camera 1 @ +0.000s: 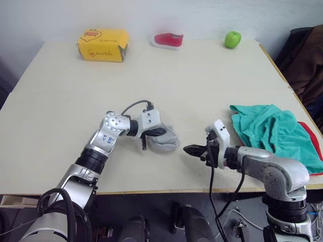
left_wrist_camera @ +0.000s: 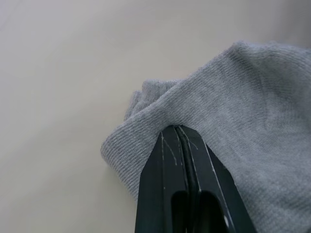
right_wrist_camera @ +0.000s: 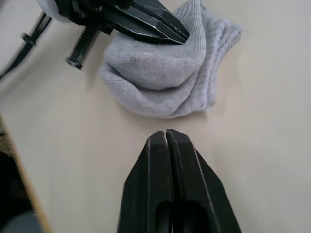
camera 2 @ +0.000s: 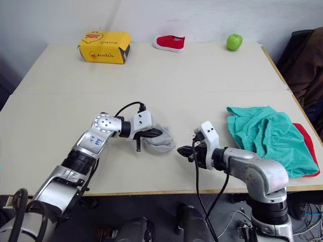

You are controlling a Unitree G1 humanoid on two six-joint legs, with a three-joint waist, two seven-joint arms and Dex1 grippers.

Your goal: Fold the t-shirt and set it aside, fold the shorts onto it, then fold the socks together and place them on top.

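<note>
Socks (right_wrist_camera: pixel 167 80): small light grey ribbed knit, bunched into a soft rounded lump with layered edges, lying on the table near its front edge, about 6 o'clock of the tabletop's centre.
Left gripper (camera 1: pixel 160 132): two tapered black fingers pressed together; the tips lie against the top of the sock bundle. The left wrist view shows knit folded over the tips, but not whether any cloth is caught between them.
Right gripper (camera 2: pixel 180 150): smooth black fingers pressed flat together, nothing between them, tips resting low over bare table at about 3 o'clock of the socks, a gap away from them.
Shorts (camera 2: pixel 266 135): teal-green soft cloth, heavily wrinkled, spread in a rough rectangle at the table's right side, about 3 o'clock of the socks and well apart.
T-shirt (camera 2: pixel 306 138): bright red, flat, under the shorts; a strip shows along their right edge.
Table (camera 1: pixel 166 80): smooth, matte pale beige top.
Box (camera 1: pixel 102 45): yellow cardboard with printed drawing, far left, about 11 o'clock.
Shoe (camera 2: pixel 170 42): small, red with white sole, far edge, 12 o'clock.
Apple (camera 2: pixel 234 41): green, round, glossy, far right, about 1 o'clock.
Wrist views: the right one shows the sock's stacked cuffs and a black screw (right_wrist_camera: pixel 82 46) on the left gripper's underside; the left one shows the fine rib weave.
</note>
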